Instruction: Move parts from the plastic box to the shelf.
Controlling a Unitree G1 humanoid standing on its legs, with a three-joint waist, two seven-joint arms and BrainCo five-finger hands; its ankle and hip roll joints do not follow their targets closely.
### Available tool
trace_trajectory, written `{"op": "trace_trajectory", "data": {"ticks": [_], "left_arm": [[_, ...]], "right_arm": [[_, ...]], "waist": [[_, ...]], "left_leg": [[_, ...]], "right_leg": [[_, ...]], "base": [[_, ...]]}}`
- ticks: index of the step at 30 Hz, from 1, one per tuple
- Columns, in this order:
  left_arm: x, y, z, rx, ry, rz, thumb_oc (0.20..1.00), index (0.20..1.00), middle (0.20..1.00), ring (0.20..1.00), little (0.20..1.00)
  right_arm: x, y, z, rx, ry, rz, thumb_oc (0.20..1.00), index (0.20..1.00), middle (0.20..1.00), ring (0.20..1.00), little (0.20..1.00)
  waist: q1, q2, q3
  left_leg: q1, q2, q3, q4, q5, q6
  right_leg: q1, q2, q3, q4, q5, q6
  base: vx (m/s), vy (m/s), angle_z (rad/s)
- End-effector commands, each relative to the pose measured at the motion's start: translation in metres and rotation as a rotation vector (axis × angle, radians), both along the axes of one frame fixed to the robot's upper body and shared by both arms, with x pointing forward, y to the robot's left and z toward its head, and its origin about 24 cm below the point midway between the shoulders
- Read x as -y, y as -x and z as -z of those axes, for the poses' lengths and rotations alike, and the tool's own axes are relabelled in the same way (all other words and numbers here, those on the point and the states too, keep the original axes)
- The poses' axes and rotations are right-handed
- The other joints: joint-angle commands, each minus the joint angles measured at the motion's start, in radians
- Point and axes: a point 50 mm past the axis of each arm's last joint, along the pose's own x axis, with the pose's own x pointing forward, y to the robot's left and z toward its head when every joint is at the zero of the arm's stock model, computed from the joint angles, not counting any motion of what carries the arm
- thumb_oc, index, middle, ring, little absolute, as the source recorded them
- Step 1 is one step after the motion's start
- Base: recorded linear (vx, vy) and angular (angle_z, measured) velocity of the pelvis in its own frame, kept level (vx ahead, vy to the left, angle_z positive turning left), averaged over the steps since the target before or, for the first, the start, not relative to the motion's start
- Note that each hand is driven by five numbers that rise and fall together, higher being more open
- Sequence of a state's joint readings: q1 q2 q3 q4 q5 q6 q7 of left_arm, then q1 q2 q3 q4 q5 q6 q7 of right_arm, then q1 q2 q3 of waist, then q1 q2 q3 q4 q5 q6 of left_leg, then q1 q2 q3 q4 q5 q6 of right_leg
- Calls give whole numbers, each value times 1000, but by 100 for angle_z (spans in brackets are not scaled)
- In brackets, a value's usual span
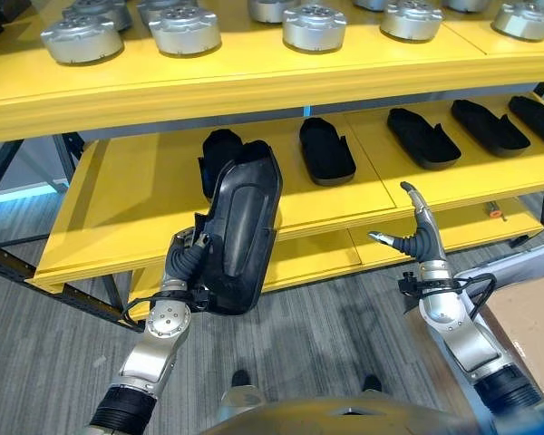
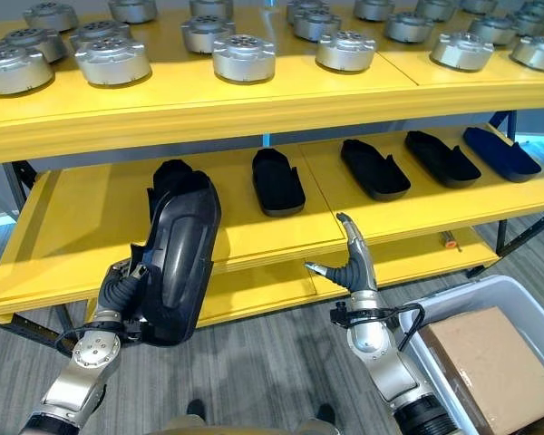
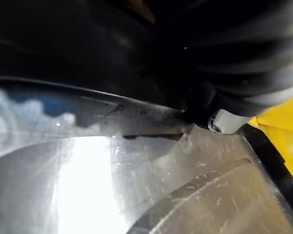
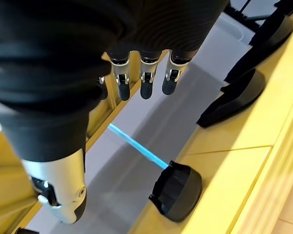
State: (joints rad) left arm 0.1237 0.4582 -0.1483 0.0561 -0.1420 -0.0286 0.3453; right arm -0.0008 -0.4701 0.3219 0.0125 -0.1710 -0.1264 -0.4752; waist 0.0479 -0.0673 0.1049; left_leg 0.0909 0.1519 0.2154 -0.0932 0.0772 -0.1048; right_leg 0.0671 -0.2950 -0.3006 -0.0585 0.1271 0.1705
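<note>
The left hand [image 1: 183,263] is gripping a long black moulded plastic part [image 1: 243,225], fingers curled behind it; it should lower it flat onto the yellow middle shelf [image 1: 145,195], beside the other black parts [image 1: 326,149]. The right hand [image 1: 420,237] is hanging spread.

Black part [image 1: 245,227] upright in left hand [image 1: 183,263], before shelf [image 1: 145,195].

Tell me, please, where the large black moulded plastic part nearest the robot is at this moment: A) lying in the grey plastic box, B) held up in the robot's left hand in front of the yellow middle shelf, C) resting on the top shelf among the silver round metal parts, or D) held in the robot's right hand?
B: the large black moulded plastic part stands upright in the left hand, before the yellow middle shelf; the right hand is open and holds nothing.
</note>
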Motion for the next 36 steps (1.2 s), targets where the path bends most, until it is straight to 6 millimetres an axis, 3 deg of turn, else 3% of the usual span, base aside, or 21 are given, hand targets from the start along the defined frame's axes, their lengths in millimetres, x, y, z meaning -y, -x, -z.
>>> {"op": "trace_trajectory", "data": {"ticks": [1,3,4,7,8,9,12,14,15,16,18,21,29,31,32,33,35,36], "left_arm": [[14,-20,-45,239,-4,87,200,200,200,200,200],[16,-21,-46,250,-18,101,200,200,200,200,200],[15,-19,-43,226,6,96,200,200,200,200,200],[12,-16,-43,227,8,84,200,200,200,200,200],[14,-17,-44,224,16,90,200,200,200,200,200],[15,-18,-45,222,20,98,200,200,200,200,200],[15,-15,-43,213,40,89,200,200,200,200,200],[16,-14,-41,208,50,84,200,200,200,200,200],[23,-11,-35,190,82,83,200,200,200,200,200],[28,-11,-32,189,90,94,200,200,200,200,200],[31,-11,-30,185,97,103,200,200,200,200,200],[34,-12,-27,175,85,110,200,200,200,200,200],[27,-11,-29,159,59,87,200,200,200,200,200],[26,-14,-30,154,58,81,200,200,200,200,200],[26,-16,-32,166,55,82,200,200,200,200,200],[27,-20,-35,183,58,80,200,200,200,200,200],[28,-25,-37,201,68,58,200,200,200,200,200],[28,-25,-37,207,69,49,200,200,200,200,200]], "right_arm": [[4,-9,-39,151,37,-40,1000,1000,1000,1000,1000],[3,-9,-39,157,49,-47,1000,1000,1000,1000,1000],[-1,-9,-41,164,34,-63,1000,1000,1000,1000,1000],[-7,-10,-45,179,22,-94,1000,1000,1000,1000,1000],[-9,-9,-46,193,22,-100,1000,1000,1000,1000,1000],[-9,-7,-47,202,27,-100,1000,1000,1000,1000,1000],[-9,-4,-54,225,48,-139,1000,1000,1000,1000,1000],[-9,-3,-56,228,54,-145,1000,1000,1000,1000,1000],[-7,0,-54,229,74,-143,1000,1000,1000,1000,1000],[-4,2,-51,224,85,-130,1000,1000,1000,1000,1000],[-2,2,-48,224,97,-121,1000,1000,1000,1000,1000],[1,2,-41,202,88,-105,1000,1000,1000,1000,1000],[0,3,-38,211,116,-95,1000,1000,1000,1000,1000],[2,1,-40,229,104,-75,1000,1000,1000,1000,1000],[3,1,-43,244,103,-68,1000,1000,1000,1000,1000],[5,-1,-46,269,117,-57,1000,1000,1000,1000,1000],[7,-4,-46,271,135,-46,1000,1000,1000,1000,1000],[7,-5,-45,270,141,-46,1000,1000,1000,1000,1000]], "waist": [[-6,50,11],[3,44,14],[23,36,24],[39,38,39],[25,39,43],[14,36,47],[5,29,39],[-2,24,37],[-32,17,29],[-49,14,17],[-56,15,11],[-65,21,-9],[-63,43,-10],[-70,36,3],[-72,30,10],[-77,21,30],[-89,25,51],[-91,28,54]], "left_leg": [[24,-20,67,6,-29,44],[24,-40,86,6,-43,53],[43,-64,120,6,-78,57],[58,-75,160,6,-88,65],[49,-93,135,6,-97,85],[32,-104,130,6,-80,101],[16,-126,124,6,-65,105],[13,-138,114,6,-65,104],[8,-170,70,6,-66,103],[-3,-188,43,6,-64,108],[-8,-194,27,6,-65,110],[-6,-185,18,6,-68,107],[23,-177,52,6,-58,94],[1,-167,98,105,-87,88],[-22,-154,125,173,-104,86],[-85,-93,167,330,-78,63],[-122,-1,188,443,-62,39],[-123,14,182,448,-53,36]], "right_leg": [[50,33,-107,37,-3,18],[46,16,-127,38,22,32],[29,-1,-193,65,72,66],[-5,-15,-259,117,109,73],[-23,18,-206,158,69,65],[-40,52,-184,170,48,36],[-25,161,-161,155,-28,-2],[-17,202,-139,132,-44,-18],[-4,281,-41,35,-57,-53],[-3,301,16,-8,-48,-64],[-1,301,44,-23,-41,-63],[11,300,82,-27,-45,-59],[31,287,55,-19,-61,-69],[27,265,35,8,-72,-77],[23,249,20,24,-79,-82],[19,226,-4,54,-99,-100],[12,219,-22,98,-133,-120],[10,219,-20,108,-139,-124]], "base": [[-162,297,3],[-144,313,0],[-125,318,-12],[-107,239,-58],[-124,184,-78],[-82,148,-39],[-1,113,36],[83,67,-3],[164,59,16],[153,47,64],[85,-37,57],[145,-99,20],[141,-91,6],[54,-116,-4],[-31,-142,-6],[-54,-126,-2],[-26,-60,5],[18,31,8]]}}
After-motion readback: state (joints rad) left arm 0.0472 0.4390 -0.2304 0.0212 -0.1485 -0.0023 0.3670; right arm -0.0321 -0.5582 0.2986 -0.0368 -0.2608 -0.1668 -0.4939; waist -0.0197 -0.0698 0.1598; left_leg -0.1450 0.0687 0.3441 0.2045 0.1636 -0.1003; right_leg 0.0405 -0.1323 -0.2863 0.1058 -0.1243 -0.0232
